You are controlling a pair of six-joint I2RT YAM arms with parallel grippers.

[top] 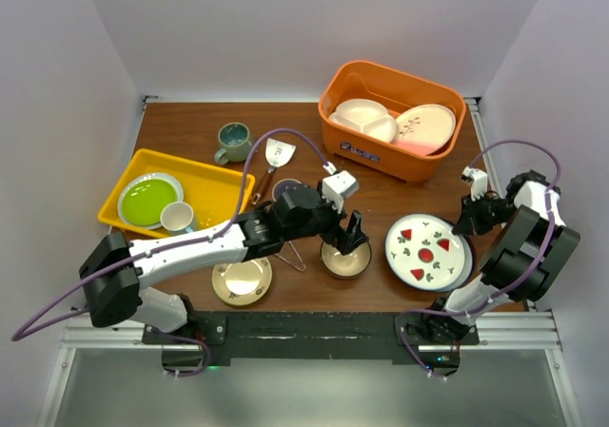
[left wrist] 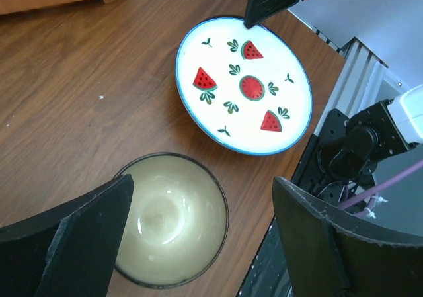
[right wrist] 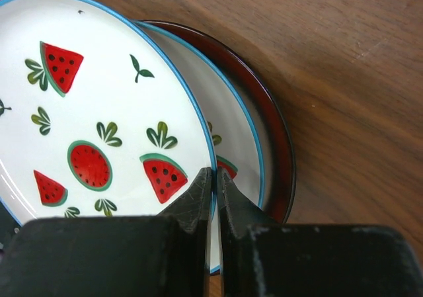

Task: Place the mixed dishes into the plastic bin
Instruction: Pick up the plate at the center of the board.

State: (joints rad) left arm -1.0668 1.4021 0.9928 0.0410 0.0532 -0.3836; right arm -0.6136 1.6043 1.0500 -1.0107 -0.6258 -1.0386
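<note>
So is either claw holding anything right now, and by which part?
The right claw pinches the top fruit-print plate by its blue rim; the left claw holds nothing.

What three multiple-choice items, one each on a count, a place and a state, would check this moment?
1. How many dishes show inside the orange bin? A. none B. four C. two
2. Where is the lime-green plate? A. in the orange bin B. in the yellow tray C. in neither
3. How is the right gripper? A. shut on the rim of the watermelon-print plate B. open above it C. out of view

Answers:
1. C: a white divided plate and a pink floral plate lie in it.
2. B: it sits in the tray beside a cream cup.
3. A: the right wrist view shows both fingers pinching the blue rim.
</note>
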